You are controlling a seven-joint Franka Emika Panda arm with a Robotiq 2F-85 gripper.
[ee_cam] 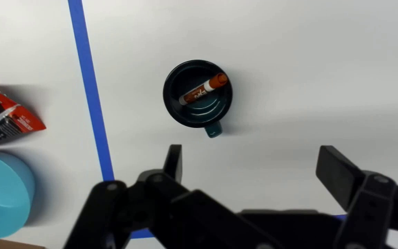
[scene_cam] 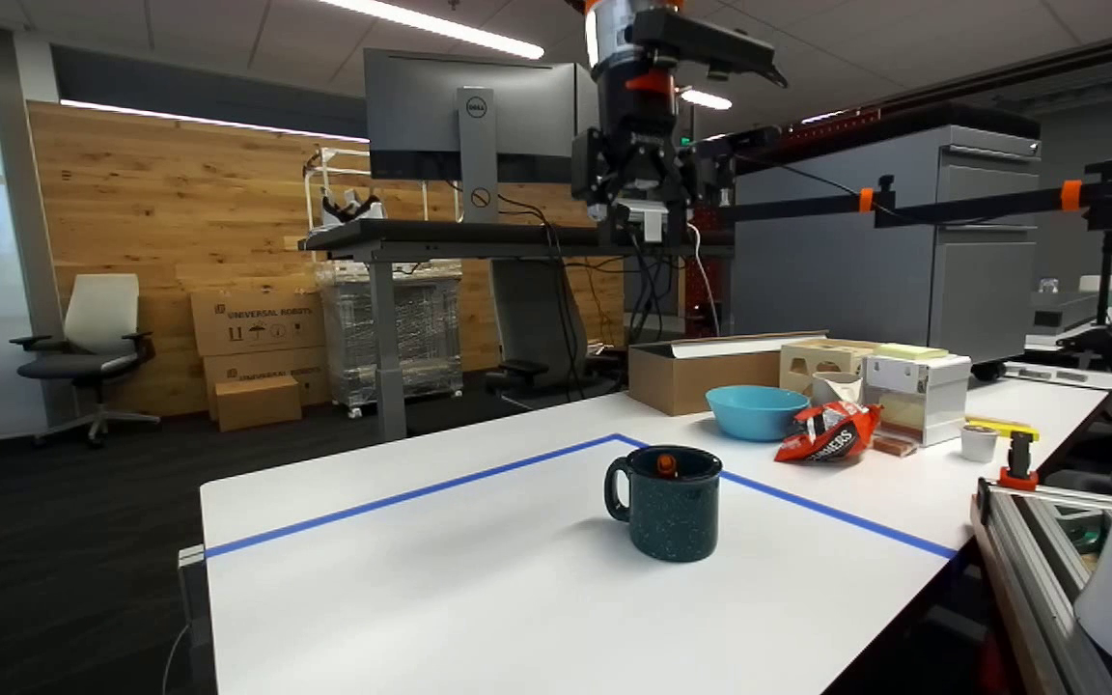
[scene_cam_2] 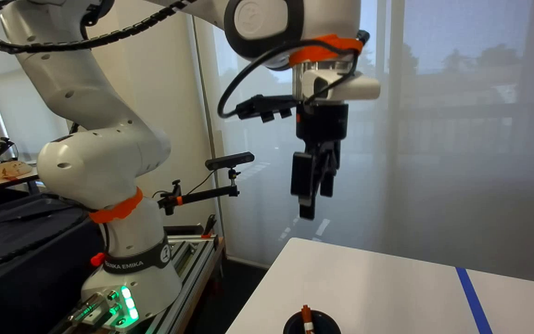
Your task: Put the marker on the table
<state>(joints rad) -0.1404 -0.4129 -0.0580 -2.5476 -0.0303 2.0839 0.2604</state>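
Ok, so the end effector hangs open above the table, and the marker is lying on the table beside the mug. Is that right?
Not quite: the marker is inside the mug, not beside it on the table, as the wrist view shows. The end effector does hang open above the table.

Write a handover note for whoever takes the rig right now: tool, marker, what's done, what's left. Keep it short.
The tool is open, holds nothing and hangs above the table.
The marker leans inside the dark teal mug, capped end up at the rim; the mug stands upright on the table, inside the corner of blue tape.
Done: no part of the placing; the marker is not yet out.
Left: probably centre over the mug, grip the marker, lift it clear, lay it on the table, release.
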